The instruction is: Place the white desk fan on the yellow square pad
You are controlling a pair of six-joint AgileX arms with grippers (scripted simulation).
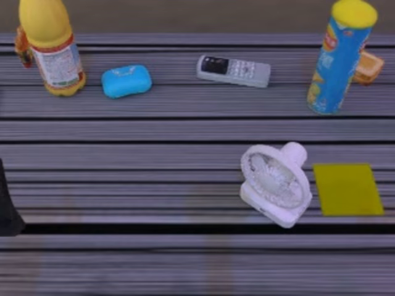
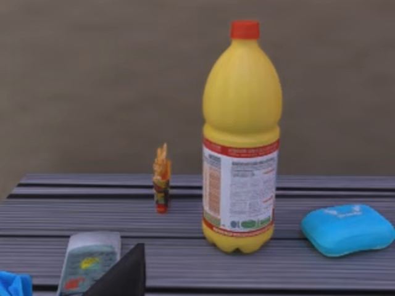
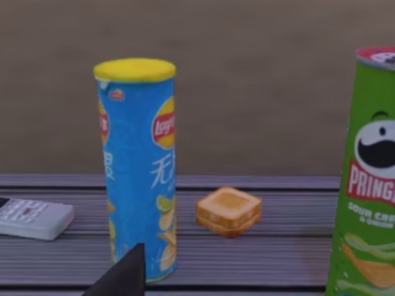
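The white desk fan (image 1: 276, 184) stands on the table right of centre in the top view, its round grille tilted up and its knob-like rear housing toward the far right. The yellow square pad (image 1: 347, 189) lies flat just right of the fan, with a narrow gap between them and nothing on it. My left arm (image 1: 7, 206) is parked at the table's left edge, far from both. My right arm is outside the top view; only a dark tip of its gripper (image 3: 123, 274) shows in the right wrist view. Neither wrist view shows the fan or the pad.
Along the back stand a yellow bottle (image 1: 50, 46), a blue soap bar (image 1: 126, 81), a grey remote (image 1: 233, 70), a blue chips can (image 1: 338, 55) and a toast sandwich (image 1: 369, 66). A green chips can (image 3: 367, 179) stands at the right wrist view's edge.
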